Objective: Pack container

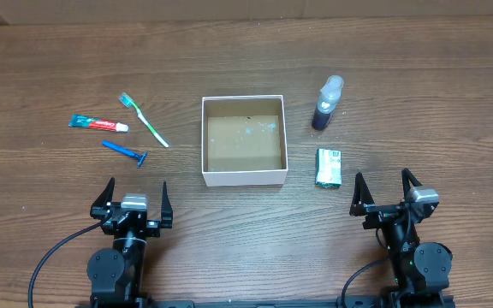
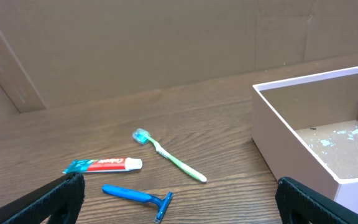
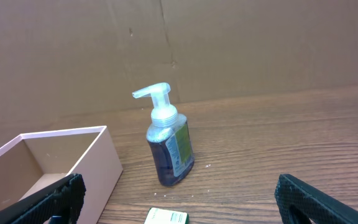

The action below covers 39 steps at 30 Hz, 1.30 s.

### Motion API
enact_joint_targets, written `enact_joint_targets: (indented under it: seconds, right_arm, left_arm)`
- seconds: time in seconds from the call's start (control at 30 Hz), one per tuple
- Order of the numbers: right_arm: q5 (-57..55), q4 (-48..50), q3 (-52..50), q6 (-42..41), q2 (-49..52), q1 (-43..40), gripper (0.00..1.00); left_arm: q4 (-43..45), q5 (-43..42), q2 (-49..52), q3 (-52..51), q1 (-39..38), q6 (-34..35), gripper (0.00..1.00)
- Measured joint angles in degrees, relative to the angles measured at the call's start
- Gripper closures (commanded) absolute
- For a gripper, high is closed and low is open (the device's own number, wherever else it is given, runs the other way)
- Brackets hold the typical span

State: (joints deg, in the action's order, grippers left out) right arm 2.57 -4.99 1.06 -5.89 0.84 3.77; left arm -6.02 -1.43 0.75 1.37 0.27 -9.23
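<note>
Container (image 1: 243, 178) sits on the table (image 1: 41, 188) at about mid-width, open side up, white walls square to the table edge. Its brown floor shows across its whole width, with a few pale bluish flecks toward the far right corner. Left of the container, well apart from it, is a group of three items. The toothbrush (image 1: 144, 120) has a green handle and lies diagonally with its head toward the far left. The toothpaste (image 1: 98, 125) lies flat with its white cap pointing right, just beside the brush handle. The blue razor (image 1: 127, 152) is nearest the left arm, with its head toward the right. None of the three touches another in the overhead view. Right of the container a pump bottle (image 1: 327, 104) stands upright, holding dark blue liquid, with its nozzle pointing toward the container in the right wrist view. Nearer the right arm lies a green packet (image 1: 329, 168), flat, just off the container's near right corner and not touching it. The left tool (image 1: 136, 190) is at the near table edge below the razor, fingers spread wide, gripping nothing. The left wrist view shows one dark finger (image 2: 61, 199) in each lower corner. The right tool (image 1: 383, 181) is at the near edge, right of the packet, also spread wide and holding nothing. Both tools are well apart from every item.
</note>
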Motion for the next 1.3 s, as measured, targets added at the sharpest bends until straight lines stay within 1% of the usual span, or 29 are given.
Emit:
enact_joint_targets:
  seconds: [1.13,1.3]
  right_arm:
    - [-0.1,0.0,0.0,0.0,0.0,0.0,0.00]
    - [-3.3,1.4,0.0,-0.1,0.0,0.0,0.00]
  left_arm:
    - [0.0,0.0,0.0,0.0,0.0,0.0,0.00]
    - [0.0,0.0,0.0,0.0,0.0,0.0,0.00]
